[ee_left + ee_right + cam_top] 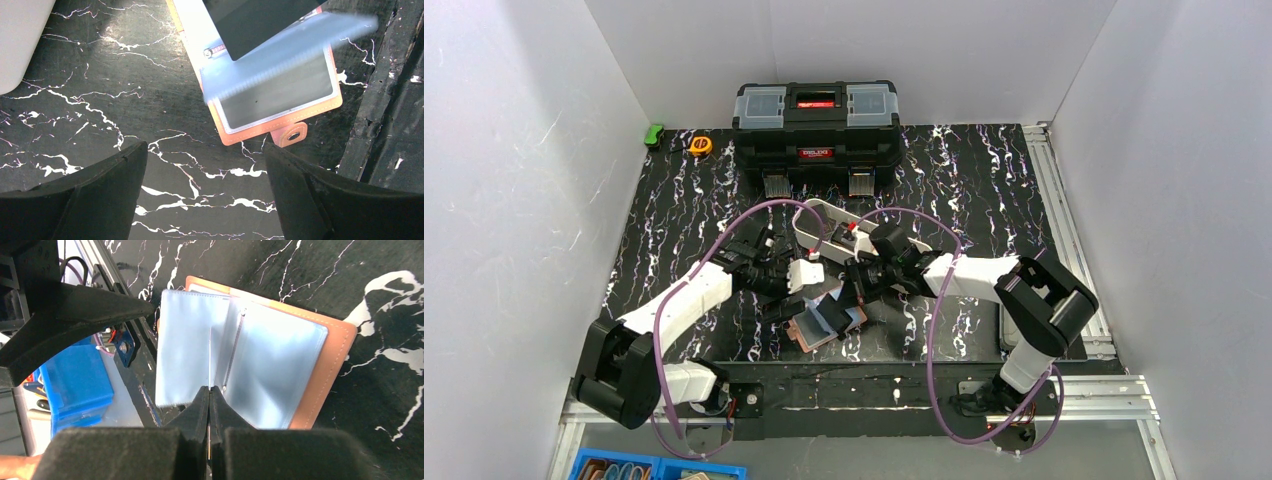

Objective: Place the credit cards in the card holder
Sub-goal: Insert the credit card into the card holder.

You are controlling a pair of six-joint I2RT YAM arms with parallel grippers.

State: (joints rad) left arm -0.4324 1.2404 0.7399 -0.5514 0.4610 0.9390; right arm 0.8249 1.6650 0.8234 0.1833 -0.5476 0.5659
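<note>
In the top view, the card holder (816,330) is seen lying open on the black marbled table (984,190), close to the table's near edge and between the two arms. The left gripper (792,298) is held just left of the card holder and the right gripper (852,298) just above its right half. A white tray (824,215) lies a little beyond the card holder, and a black toolbox (814,125) stands well beyond it at the far edge. A yellow tape measure (701,145) is seen far beyond the card holder and to its left.

In the left wrist view, the left gripper (205,195) is shown with its fingers (100,195) spread wide apart and nothing between them but bare table. The card holder (320,107) lies ahead of them, apart from them, with its snap tab (292,134) pointing towards the gripper. A clear sleeve (280,55) is raised off the card holder's dark lining.

In the right wrist view, the right gripper (209,392) is shown pressed together on the edge of a black card (210,352), which is held upright above the open card holder (332,360). Clear sleeves are spread flat to either side of it. A blue bin (75,385) is seen to the left of the card holder, past the table's edge.
</note>
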